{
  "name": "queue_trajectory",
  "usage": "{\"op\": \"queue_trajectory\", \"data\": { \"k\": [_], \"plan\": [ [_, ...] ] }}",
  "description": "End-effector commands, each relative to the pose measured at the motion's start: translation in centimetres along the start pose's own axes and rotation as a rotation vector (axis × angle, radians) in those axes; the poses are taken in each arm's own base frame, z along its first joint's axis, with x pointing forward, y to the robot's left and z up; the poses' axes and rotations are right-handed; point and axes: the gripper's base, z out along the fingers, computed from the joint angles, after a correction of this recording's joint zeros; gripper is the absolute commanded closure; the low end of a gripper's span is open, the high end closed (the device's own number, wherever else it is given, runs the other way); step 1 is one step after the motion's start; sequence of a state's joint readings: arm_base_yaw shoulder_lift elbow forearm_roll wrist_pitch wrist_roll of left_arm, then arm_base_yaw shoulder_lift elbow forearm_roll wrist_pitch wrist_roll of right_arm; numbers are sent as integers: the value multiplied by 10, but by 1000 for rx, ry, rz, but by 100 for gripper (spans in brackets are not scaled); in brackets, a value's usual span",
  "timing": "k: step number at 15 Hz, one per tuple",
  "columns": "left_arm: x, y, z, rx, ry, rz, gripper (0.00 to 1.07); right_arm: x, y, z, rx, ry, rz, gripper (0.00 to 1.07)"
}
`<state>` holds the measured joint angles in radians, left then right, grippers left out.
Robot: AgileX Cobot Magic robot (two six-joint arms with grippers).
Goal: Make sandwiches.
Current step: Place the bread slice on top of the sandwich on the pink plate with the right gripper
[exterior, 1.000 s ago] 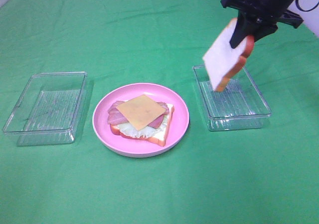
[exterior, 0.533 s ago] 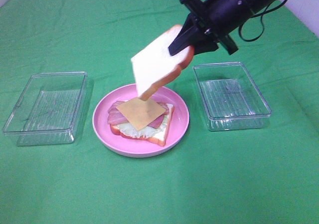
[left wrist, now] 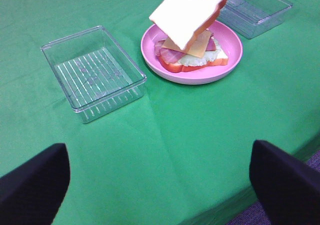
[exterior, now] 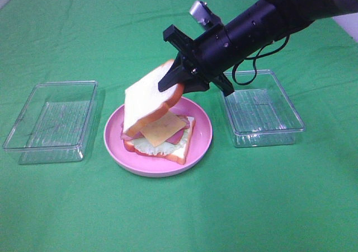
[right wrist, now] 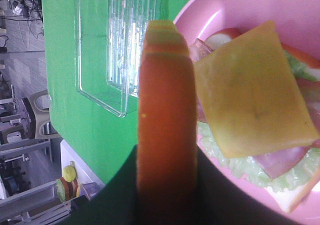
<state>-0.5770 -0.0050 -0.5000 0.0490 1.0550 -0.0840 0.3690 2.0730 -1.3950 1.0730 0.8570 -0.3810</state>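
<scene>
One toy sandwich (exterior: 159, 140) lies part-built on the round pink plate (exterior: 200, 143) at the middle of the green cloth (exterior: 179, 213): a white bread base with orange-brown crust (exterior: 182, 151), pale green lettuce (exterior: 150, 145), reddish-pink bacon strips (exterior: 178, 136) and a square of yellow cheese (exterior: 162, 129), stacked in that order. A second white bread slice with the same crust (exterior: 148, 101) hangs tilted over the left part of the stack, its lower edge just above the bacon and cheese, not yet lying flat. The right gripper (exterior: 176, 75), reaching across from the far right, has its fingers clamped on the slice's upper crust edge. The left gripper (left wrist: 160, 185) waits near the front of the cloth with fingers spread wide and nothing between them. Two clear ribbed plastic trays flank the plate, one to the left (exterior: 50, 120) and one to the right (exterior: 260, 109), both holding nothing. Judged from this layout, all fillings are placed; what remains is to level the top slice, lower it squarely onto the cheese and release it.
</scene>
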Motion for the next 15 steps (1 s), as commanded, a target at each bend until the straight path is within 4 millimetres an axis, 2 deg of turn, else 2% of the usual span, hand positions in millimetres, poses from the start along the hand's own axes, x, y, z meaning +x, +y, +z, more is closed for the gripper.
{"op": "queue_trajectory", "data": {
  "k": [1, 4, 7, 8, 9, 10, 12, 13, 15],
  "plan": [
    [1, 0, -2, 5, -28, 3, 15, -3, -7, 14, -70, -5, 48, 107],
    [1, 0, -2, 5, -28, 3, 15, -2, -18, 29, -68, 19, 73, 107],
    [1, 0, -2, 5, -28, 3, 15, -1, -23, 30, -19, 27, 70, 105],
    [1, 0, -2, 5, -28, 3, 15, -1, -25, 30, -3, 34, 83, 96],
    [1, 0, -2, 5, -28, 3, 15, 0, -26, 30, 11, 36, 78, 82],
    [1, 0, -2, 5, -28, 3, 15, 0, -26, 30, 16, 38, 74, 74],
    [1, 0, -2, 5, -28, 3, 15, 0, -26, 30, 18, 38, 56, 47],
    [1, 0, -2, 5, -28, 3, 15, 0, -26, 29, 20, 41, 51, 40],
    [1, 0, -2, 5, -28, 3, 15, 2, -25, 24, 64, 58, 4, 32]
  ]
}}
